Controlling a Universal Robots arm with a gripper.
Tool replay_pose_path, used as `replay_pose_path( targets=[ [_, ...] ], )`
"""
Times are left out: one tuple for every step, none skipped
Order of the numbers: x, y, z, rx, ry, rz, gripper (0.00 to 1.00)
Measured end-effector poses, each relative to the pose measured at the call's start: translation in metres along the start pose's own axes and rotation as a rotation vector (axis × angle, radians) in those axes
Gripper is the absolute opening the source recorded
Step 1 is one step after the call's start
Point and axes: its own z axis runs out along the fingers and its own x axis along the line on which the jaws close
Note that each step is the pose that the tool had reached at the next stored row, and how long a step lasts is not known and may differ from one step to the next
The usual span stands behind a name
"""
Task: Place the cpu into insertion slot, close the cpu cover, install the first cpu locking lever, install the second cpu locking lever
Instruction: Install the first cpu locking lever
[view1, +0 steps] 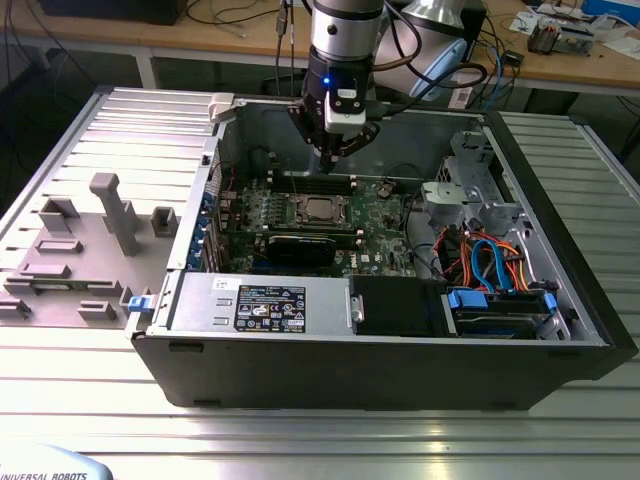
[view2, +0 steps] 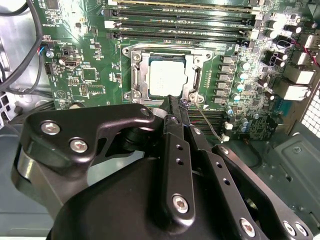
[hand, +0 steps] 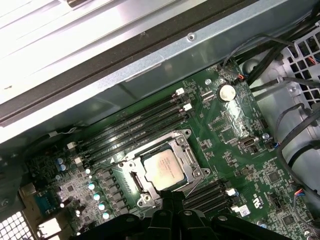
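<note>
the arm (view1: 345, 30) is showing a silver-grey metal wrist with a black section under it, where a small blue light (view1: 327, 82) is glowing. dark cables (view1: 400, 50) are hanging beside it. the gripper (view2: 176, 102) is appearing matte black in the second wrist view, with thick rounded links. silver round-head screws (view2: 50, 128) are sitting at its joints, and small holes are running along one narrow finger (view2: 176, 150).
</note>
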Motion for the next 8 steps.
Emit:
replay_pose_path(
  targets=[
    [0.0000, 0.0000, 0.0000, 0.0001, -0.0001, 0.000, 0.11],
    [0.0000, 0.0000, 0.0000, -0.0001, 0.0000, -0.001, 0.11],
    [-0.0001, -0.0001, 0.0000, -0.0001, 0.0000, -0.002, 0.11],
    [-0.0001, -0.0002, 0.0001, -0.0001, -0.0003, -0.003, 0.11],
    [-0.0001, -0.0003, 0.0001, -0.0001, -0.0006, -0.005, 0.11],
    [-0.0002, -0.0003, 0.0001, -0.0001, -0.0008, -0.007, 0.11],
    [-0.0002, -0.0003, 0.0001, -0.0002, -0.0010, -0.009, 0.11],
    [-0.0002, -0.0004, 0.0001, -0.0003, -0.0012, -0.011, 0.11]
  ],
)
